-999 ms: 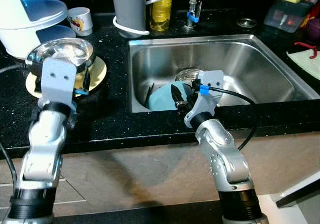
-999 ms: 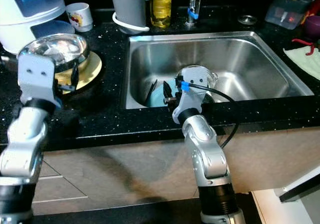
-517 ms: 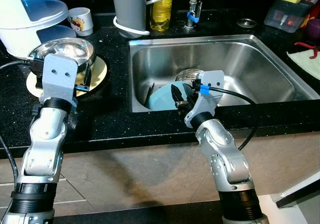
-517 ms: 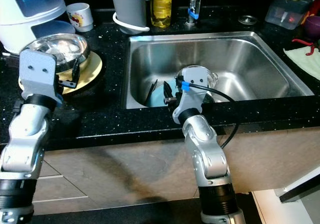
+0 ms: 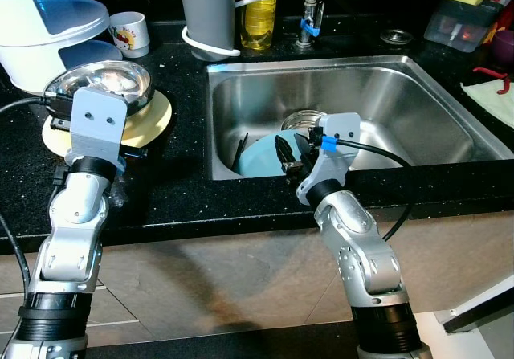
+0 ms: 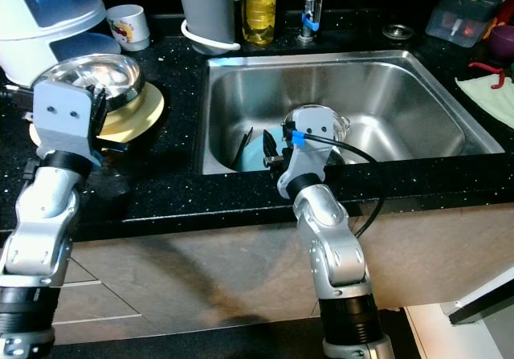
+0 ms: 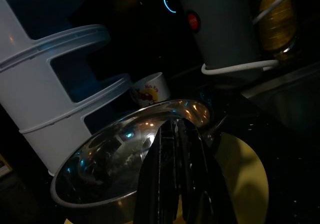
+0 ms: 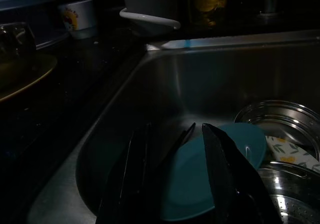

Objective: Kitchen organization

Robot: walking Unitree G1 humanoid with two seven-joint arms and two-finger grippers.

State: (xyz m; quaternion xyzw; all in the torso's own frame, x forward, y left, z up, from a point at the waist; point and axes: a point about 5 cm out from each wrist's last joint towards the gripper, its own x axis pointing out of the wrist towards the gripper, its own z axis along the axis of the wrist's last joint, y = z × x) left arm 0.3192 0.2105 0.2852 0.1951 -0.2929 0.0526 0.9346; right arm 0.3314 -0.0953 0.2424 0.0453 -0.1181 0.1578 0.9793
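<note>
Steel is seen across the middle of the scene: a sink (image 5: 377, 110) is set into a black speckled table (image 5: 177, 190). Inside the sink, a teal plate (image 5: 261, 157) is leaned near the front wall, and a steel pot (image 8: 280, 121) with a strainer (image 8: 287, 196) is seen just beside it, toward the drain. A dark utensil (image 5: 242, 148) is stood against the sink's front left corner.

The right gripper (image 8: 172, 184) is held above the sink's front edge, over the plate. In the right wrist view its jaws are parted, with one black finger in front of the plate's face and the other off the plate's edge; whether the plate is touched cannot be told.

To the left of the sink, a steel bowl (image 5: 108, 82) is set on a yellow plate (image 5: 152, 122) on the table. The left gripper (image 7: 175, 184) is held at the near rim of the bowl. In the left wrist view its two fingers are seen nearly together, with only a thin slit between them, and nothing is seen gripped.

Behind the bowl, farther from the sink, a white and blue stacked container (image 5: 48, 22) is stood, with a small printed cup (image 5: 129, 33) beside it. Behind the sink's left corner a grey kettle (image 5: 209, 14) is placed, ringed by a white cable (image 5: 210, 50), with a yellow bottle (image 5: 259, 10) next to it. A tap (image 5: 307, 18) is mounted behind the sink.
</note>
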